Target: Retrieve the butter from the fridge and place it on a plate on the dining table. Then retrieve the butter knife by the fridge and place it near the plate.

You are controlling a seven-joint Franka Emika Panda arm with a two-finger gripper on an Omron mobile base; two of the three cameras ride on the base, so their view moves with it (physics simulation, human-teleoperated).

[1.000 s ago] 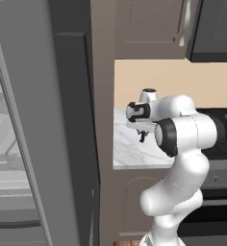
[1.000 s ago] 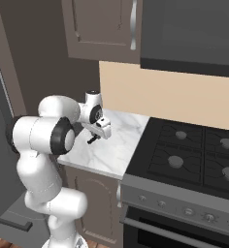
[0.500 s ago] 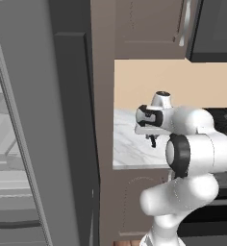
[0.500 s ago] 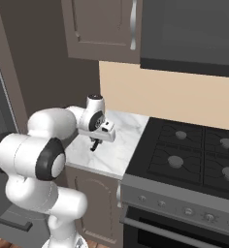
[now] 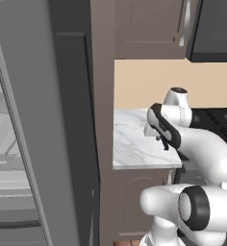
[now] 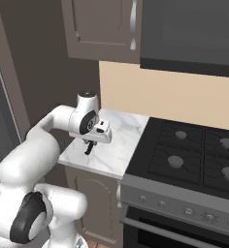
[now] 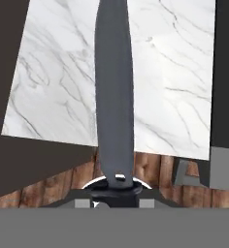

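Observation:
My gripper (image 5: pixel 164 143) (image 6: pixel 89 147) hangs just above the small marble counter (image 5: pixel 134 144) (image 6: pixel 119 143) between the fridge and the stove. It is shut on the butter knife (image 7: pixel 114 97), a long dark grey blade. In the hand view the blade runs straight up from the gripper (image 7: pixel 114 188) over the marble counter (image 7: pixel 174 72). From the right base view the butter knife (image 6: pixel 88 149) shows as a short dark tip under the hand. The tall grey fridge (image 5: pixel 33 144) fills the left, with its shelves visible at the far left. Butter, plate and dining table are out of view.
A black stove (image 6: pixel 194 150) adjoins the counter on the right, with its oven front (image 6: pixel 179 218) below. Brown upper cabinets (image 6: pixel 102 24) and a dark hood (image 6: pixel 189 29) hang overhead. A beige backsplash (image 5: pixel 173 81) closes the back. Wood floor (image 7: pixel 150 169) lies below the counter edge.
The hand has moved right and a little lower over the counter with the knife in it, and the elbow has swung round toward the stove side.

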